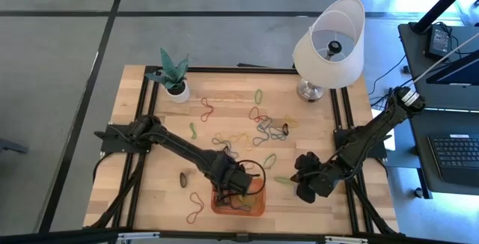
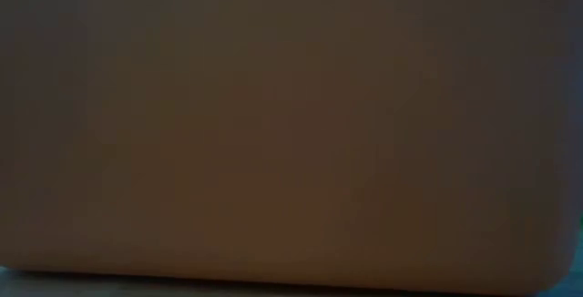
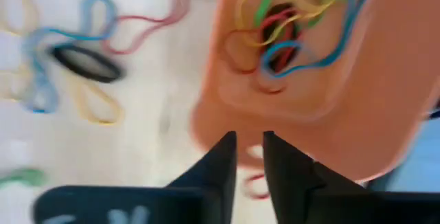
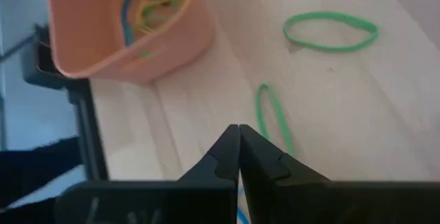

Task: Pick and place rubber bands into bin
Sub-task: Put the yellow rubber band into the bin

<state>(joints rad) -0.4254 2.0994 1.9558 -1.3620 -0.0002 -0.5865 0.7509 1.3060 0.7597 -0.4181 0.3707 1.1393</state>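
Currently left gripper [image 3: 249, 157] jaws slightly parted, empty, over bin [image 3: 357, 128] rim; could nudge it. Right gripper [image 4: 238, 148] clenched (nothing visibly held) by green band [image 4: 273, 122], may miss

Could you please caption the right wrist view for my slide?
Shut right gripper above a green rubber band, orange bin beyond.

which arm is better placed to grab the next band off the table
Probably the right: its gripper hangs, fingers shut, right by a green rubber band on the table, while the left gripper is over the bin.
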